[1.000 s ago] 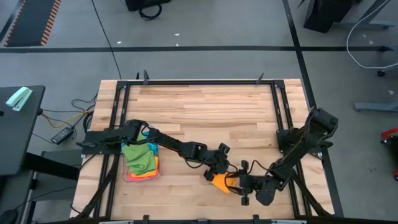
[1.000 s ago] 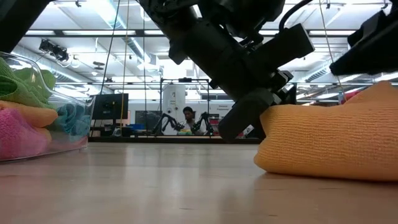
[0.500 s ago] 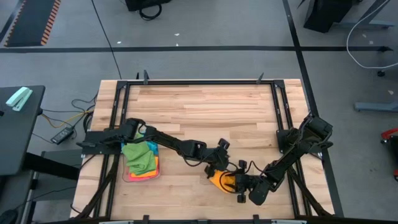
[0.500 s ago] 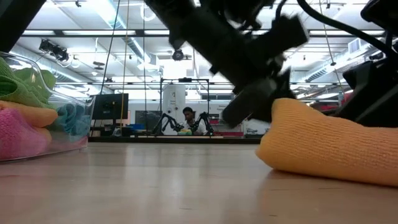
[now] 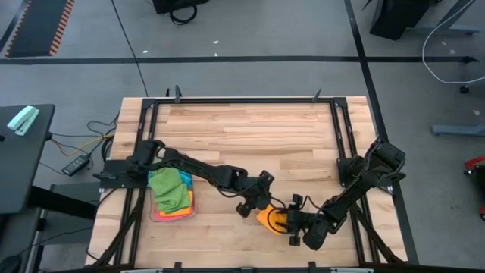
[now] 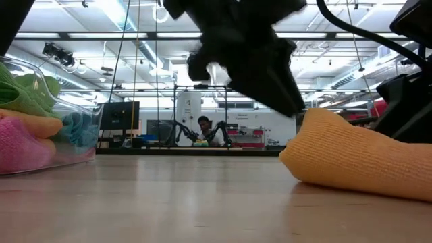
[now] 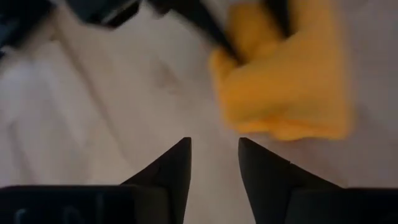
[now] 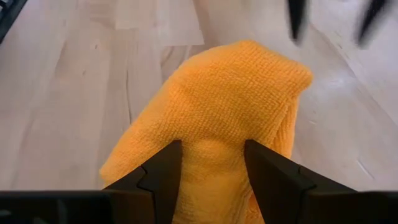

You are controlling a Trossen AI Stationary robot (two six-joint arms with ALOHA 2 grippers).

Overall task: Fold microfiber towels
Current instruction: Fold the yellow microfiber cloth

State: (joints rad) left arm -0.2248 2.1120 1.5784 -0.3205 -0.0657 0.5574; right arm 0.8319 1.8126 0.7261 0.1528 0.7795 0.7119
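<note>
Orange towel (image 5: 271, 218) is lying bunched at the table's (image 5: 250, 136) 6 o'clock edge. Right gripper (image 8: 208, 163) is open at it, fingers straddling a fold. Left gripper (image 5: 248, 206) is hovering just beside, at the towel's 10 o'clock, fingers parted, holding nothing. Remaining towels (image 5: 170, 193) are sitting in the tray (image 5: 154, 216) at 8 o'clock.

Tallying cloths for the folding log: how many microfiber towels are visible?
5: an orange towel on the table; green, pink, orange and blue ones in the clear tray. Others may be hidden.

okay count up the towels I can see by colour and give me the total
Orange microfiber towel on the table: 1
Green towel in the clear plastic tray: 1
Orange towel in the tray: 1
Pink towel: 1
Blue towel: 1
Total: 5
</note>
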